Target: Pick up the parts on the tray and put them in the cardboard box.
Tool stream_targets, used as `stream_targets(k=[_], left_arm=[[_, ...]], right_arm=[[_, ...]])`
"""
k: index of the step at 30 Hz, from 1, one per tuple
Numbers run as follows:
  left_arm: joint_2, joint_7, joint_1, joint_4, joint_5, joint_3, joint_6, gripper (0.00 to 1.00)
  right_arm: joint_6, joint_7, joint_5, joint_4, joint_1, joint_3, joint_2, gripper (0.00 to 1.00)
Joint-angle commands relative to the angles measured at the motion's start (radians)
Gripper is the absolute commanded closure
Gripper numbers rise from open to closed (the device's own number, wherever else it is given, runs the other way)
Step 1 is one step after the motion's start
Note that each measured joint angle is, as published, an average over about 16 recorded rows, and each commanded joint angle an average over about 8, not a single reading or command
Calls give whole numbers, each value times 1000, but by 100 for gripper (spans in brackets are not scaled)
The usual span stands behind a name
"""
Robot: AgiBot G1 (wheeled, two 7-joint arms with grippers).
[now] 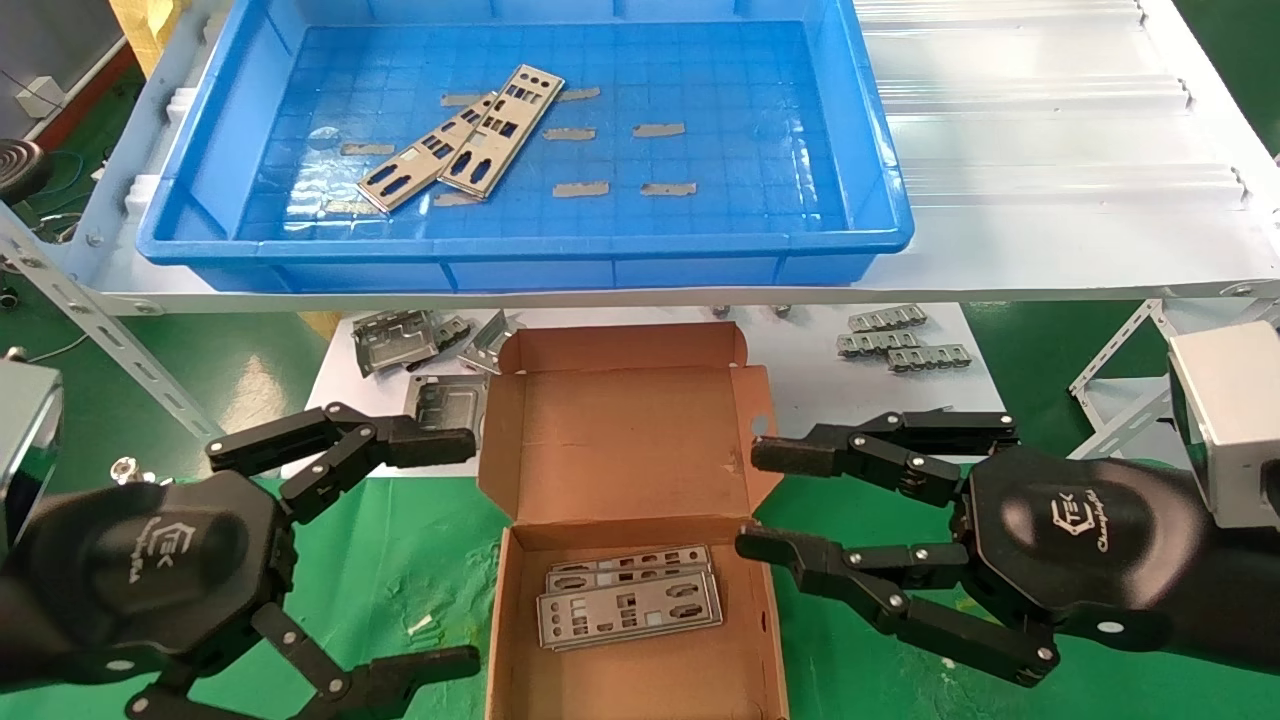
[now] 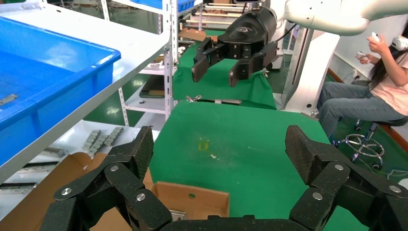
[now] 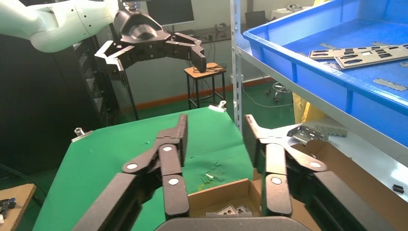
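Two silver parts [image 1: 500, 128] [image 1: 420, 165] lie overlapping, left of centre in the blue tray [image 1: 520, 245] on the white shelf; they also show in the right wrist view [image 3: 370, 54]. Below the shelf, the cardboard box [image 1: 620, 440] stands open on the green cloth. A few parts [image 1: 628, 598] lie stacked on its floor. My left gripper [image 1: 470, 550] hangs open just left of the box, with nothing between its fingers. My right gripper [image 1: 748, 500] is closing just right of the box, also holding nothing. Both sit well below the tray.
Bent grey brackets [image 1: 400, 340] lie on a white sheet behind the box at left, and small grey brackets [image 1: 900, 340] at right. Grey tape strips [image 1: 580, 188] dot the tray floor. The shelf edge [image 1: 640, 295] overhangs the box's rear. A person [image 2: 375, 91] sits beyond the table.
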State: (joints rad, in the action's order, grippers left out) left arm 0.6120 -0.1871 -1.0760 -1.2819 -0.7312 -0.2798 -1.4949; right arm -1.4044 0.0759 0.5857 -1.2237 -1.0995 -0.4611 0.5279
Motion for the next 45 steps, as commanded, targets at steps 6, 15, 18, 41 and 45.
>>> stream_targets(k=[6,15,18,41,45], left_arm=[[0,0,0,0,0,0,0,0],[0,0,0,0,0,0,0,0],[0,0,0,0,0,0,0,0],[219,-82,-439,254,-265,-98,237,0],[329,-117,-594,438,-402,-177,293,0]], right_arm=[[0,0,0,0,0,0,0,100],[0,0,0,0,0,0,0,100],[0,0,0,0,0,0,0,100],[0,0,0,0,0,0,0,100],[0,0,0,0,0,0,0,100]])
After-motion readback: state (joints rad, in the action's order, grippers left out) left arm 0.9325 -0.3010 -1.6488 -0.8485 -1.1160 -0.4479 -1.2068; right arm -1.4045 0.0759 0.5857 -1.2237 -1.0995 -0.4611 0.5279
